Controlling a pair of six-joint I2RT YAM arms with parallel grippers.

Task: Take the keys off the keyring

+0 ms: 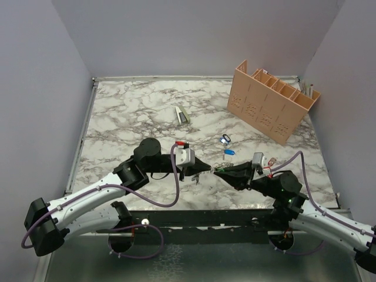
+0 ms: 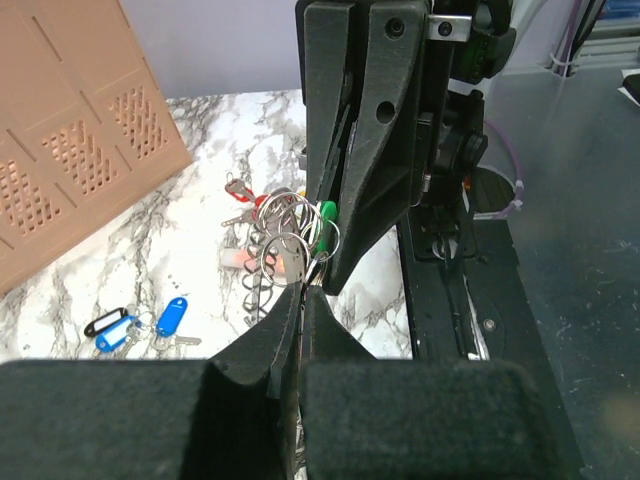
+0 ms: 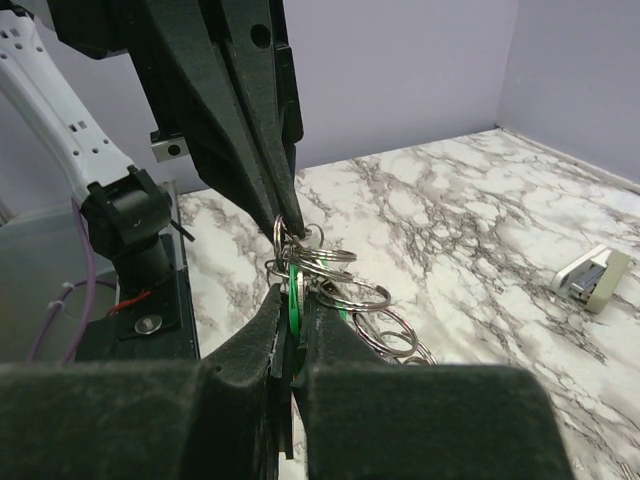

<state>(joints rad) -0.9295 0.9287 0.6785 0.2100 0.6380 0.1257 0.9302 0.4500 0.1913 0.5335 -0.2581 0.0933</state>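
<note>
The keyring (image 2: 283,228) hangs above the table as a cluster of silver coils between my two grippers. My left gripper (image 2: 302,292) is shut on the near edge of its coils; in the top view it (image 1: 207,168) meets the right gripper (image 1: 218,170) tip to tip. My right gripper (image 3: 293,302) is shut on a green-headed key (image 3: 294,288) that sits among the keyring's loops (image 3: 340,282). Two blue-headed keys (image 1: 225,140) (image 1: 229,152) lie loose on the marble behind the grippers, and the left wrist view shows them (image 2: 171,316) too.
A tan slotted rack (image 1: 273,100) stands at the back right. A small white object (image 1: 182,114) lies mid-table. A bunch with red and yellow tags (image 1: 271,166) lies by the right arm. Purple walls close the table on three sides.
</note>
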